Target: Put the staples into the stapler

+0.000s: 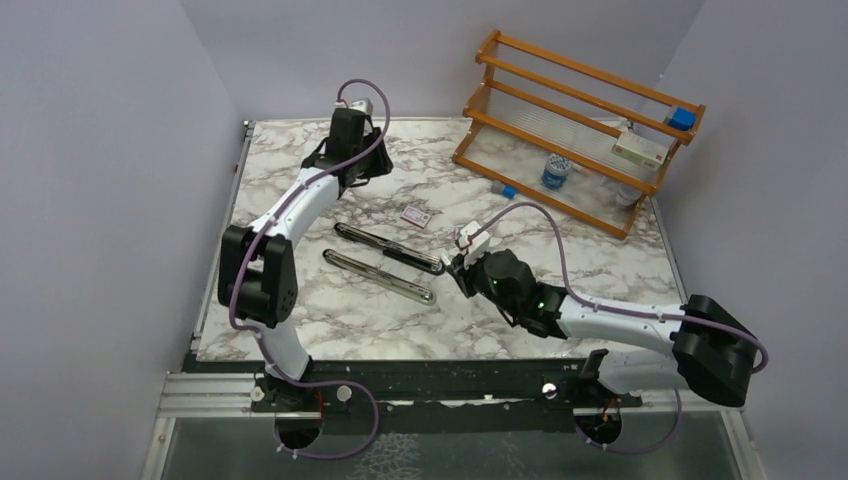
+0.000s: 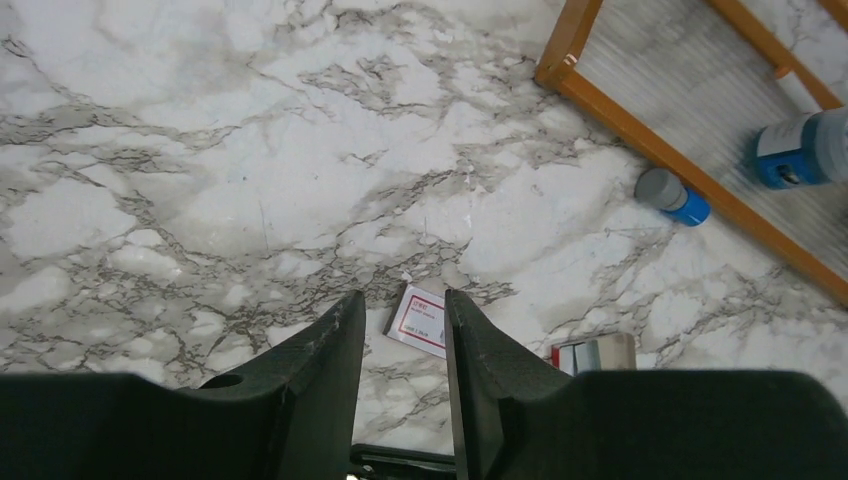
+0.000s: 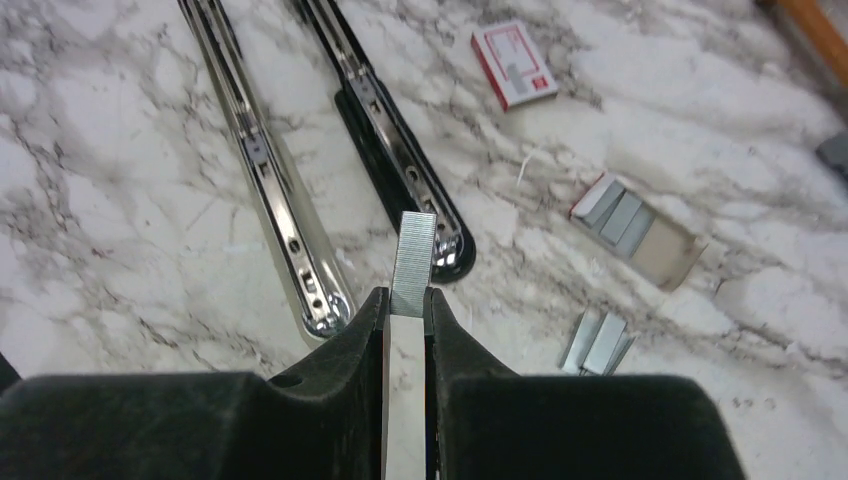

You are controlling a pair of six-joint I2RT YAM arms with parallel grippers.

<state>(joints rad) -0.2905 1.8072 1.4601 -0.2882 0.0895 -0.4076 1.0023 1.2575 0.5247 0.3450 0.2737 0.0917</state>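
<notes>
The stapler lies opened on the marble as two long parallel bars: a black base with a silver channel (image 1: 390,250) (image 3: 395,150) and a chrome arm (image 1: 380,276) (image 3: 270,190). My right gripper (image 3: 405,300) (image 1: 458,268) is shut on a grey strip of staples (image 3: 413,262), which sticks out past the fingertips just short of the near end of the black channel. The pink-red box with its white label (image 1: 416,215) (image 3: 513,64) (image 2: 418,320) lies flat. Its open tray of strips (image 3: 635,225) (image 2: 595,352) and loose strips (image 3: 597,343) are to the right. My left gripper (image 2: 403,298) (image 1: 355,178) hovers open and empty at the back of the table.
A wooden rack (image 1: 575,120) leans at the back right, with a blue-capped bottle (image 1: 555,172), a flat box (image 1: 640,150) and a blue cube (image 1: 681,118) on it. A small blue cap (image 1: 508,190) (image 2: 672,195) lies by the rack's front edge. Walls close in both sides.
</notes>
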